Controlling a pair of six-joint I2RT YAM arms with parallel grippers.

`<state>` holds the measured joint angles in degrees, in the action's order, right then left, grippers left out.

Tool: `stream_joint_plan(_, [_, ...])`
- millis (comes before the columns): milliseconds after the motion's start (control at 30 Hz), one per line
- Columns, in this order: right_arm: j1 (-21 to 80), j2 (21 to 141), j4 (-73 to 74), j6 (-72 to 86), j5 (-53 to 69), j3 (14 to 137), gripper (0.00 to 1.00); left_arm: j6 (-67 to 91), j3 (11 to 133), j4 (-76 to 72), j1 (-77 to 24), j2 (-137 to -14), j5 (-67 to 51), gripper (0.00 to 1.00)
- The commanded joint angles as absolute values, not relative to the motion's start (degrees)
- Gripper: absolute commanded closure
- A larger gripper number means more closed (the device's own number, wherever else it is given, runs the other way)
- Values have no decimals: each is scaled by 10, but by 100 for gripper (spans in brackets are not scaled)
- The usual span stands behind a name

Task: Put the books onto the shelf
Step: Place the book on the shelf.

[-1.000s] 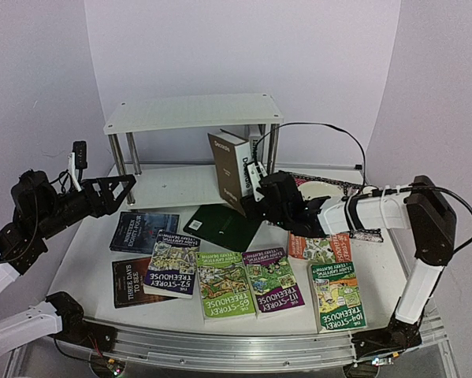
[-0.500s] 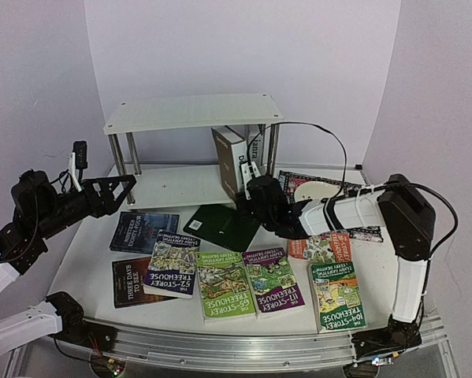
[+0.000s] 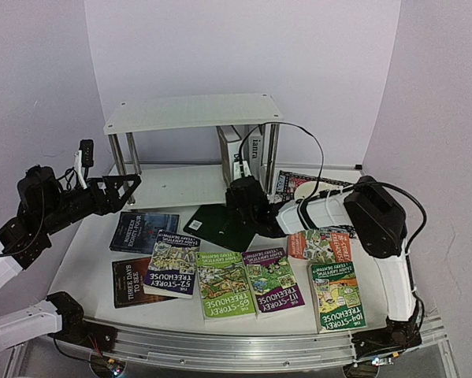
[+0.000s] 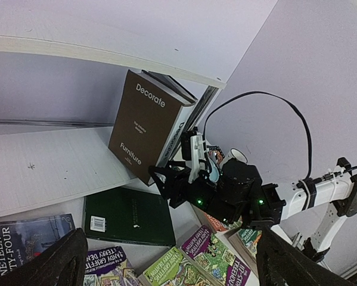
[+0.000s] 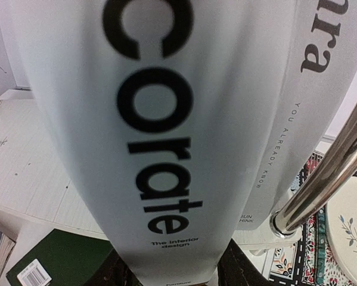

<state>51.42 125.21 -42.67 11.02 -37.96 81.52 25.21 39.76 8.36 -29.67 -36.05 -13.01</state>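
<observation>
The shelf is made up of white boards on chrome legs. The Decorate book is covered in brown with white lettering, and its spine is seen pale with black letters. The ianra book is pale grey, lettered in black. The dark green book is marked with a white barcode label. 2 cartoon-printed paperbacks, the 65-Storey and the 104-Storey, are coloured bright green. The 117-Storey is purple and the 52-Storey is banded in dark blue. The mat is patterned in black, red and white. The plate is cream, sprigged with blue leaves.
</observation>
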Motion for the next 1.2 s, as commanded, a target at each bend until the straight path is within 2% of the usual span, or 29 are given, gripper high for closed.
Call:
stream_joint_plan(0, [516, 1283, -464, 140, -441, 877, 76, 239, 431, 61, -295, -364, -140, 0])
stream_joint_plan(600, [516, 1385, -401, 145, -528, 1017, 75, 250, 421, 62, -295, -359, -132, 0])
stream_joint_plan(1167, [495, 1388, -377, 150, -501, 1027, 76, 255, 419, 64, -295, -359, -135, 0])
